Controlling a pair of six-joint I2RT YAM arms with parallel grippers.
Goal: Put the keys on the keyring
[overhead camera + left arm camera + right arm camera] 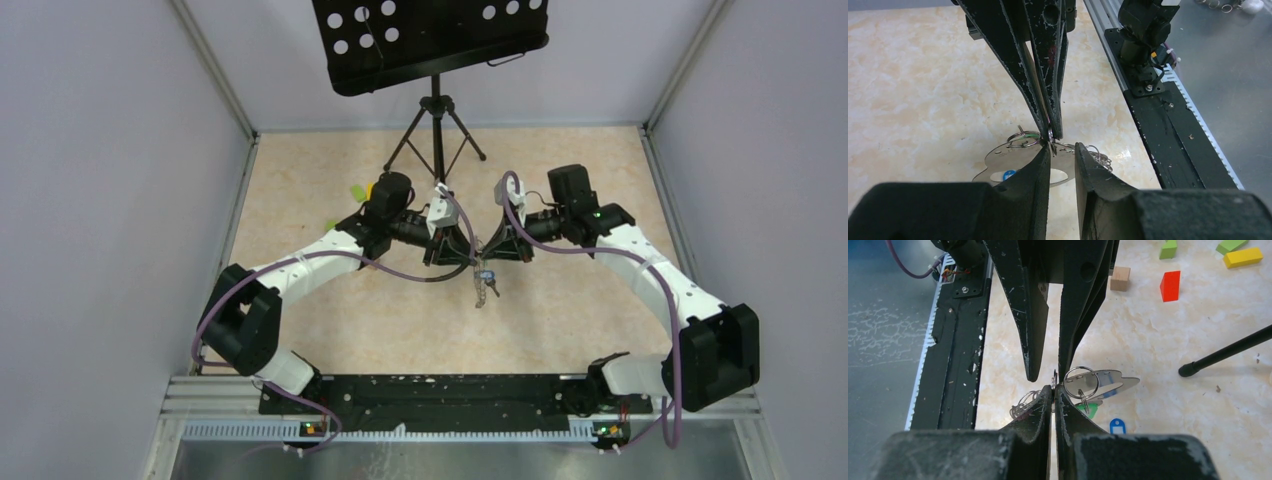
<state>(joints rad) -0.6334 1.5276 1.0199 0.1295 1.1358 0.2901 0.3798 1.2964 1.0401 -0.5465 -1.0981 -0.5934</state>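
My two grippers meet tip to tip above the middle of the table. My right gripper (1054, 390) (494, 250) is shut on the thin edge of a metal keyring (1054, 381). A larger split ring (1081, 382), a shiny flat metal plate (1113, 381), a green tag (1089, 409) and a bunch of small rings (1023, 402) hang from it. A blue tag (1117, 426) shows below, and in the left wrist view (1009, 175). The keys (485, 283) dangle under the grippers. My left gripper (1062, 150) (463, 250) is open, its fingertips on either side of the held ring.
A black music stand's tripod (435, 130) stands behind the grippers, with its legs well behind the keys. Red (1170, 286), yellow (1243, 257), green (1168, 249) and wooden (1120, 278) blocks lie on the table. The black base rail (1158, 125) runs along the near edge.
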